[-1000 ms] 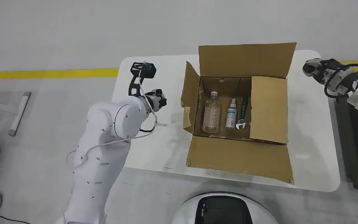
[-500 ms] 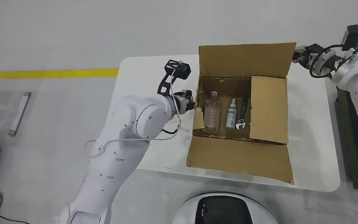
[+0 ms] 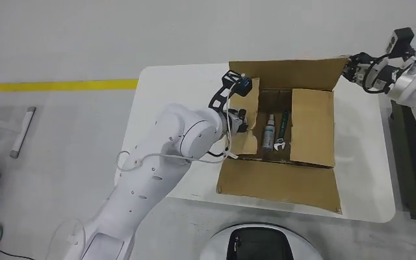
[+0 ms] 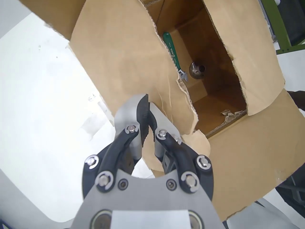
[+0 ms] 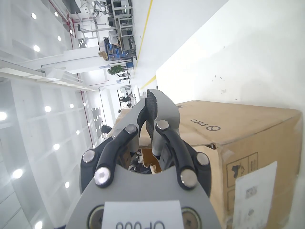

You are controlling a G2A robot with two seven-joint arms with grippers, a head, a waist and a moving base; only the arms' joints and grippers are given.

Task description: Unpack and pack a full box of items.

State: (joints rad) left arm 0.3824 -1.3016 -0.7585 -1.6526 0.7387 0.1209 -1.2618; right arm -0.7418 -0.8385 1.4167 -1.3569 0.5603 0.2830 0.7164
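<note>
Left gripper (image 4: 144,107) at flap (image 4: 119,48) — wrench (image 4: 172,48) in view

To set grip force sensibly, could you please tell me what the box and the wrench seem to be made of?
Box: corrugated cardboard, matte brown. Fluted layers show along its torn flap edges.
Wrench: the head looks like bare, shiny metal. The handle is glossy green, probably a plastic or rubber coating, though paint cannot be ruled out.
</note>
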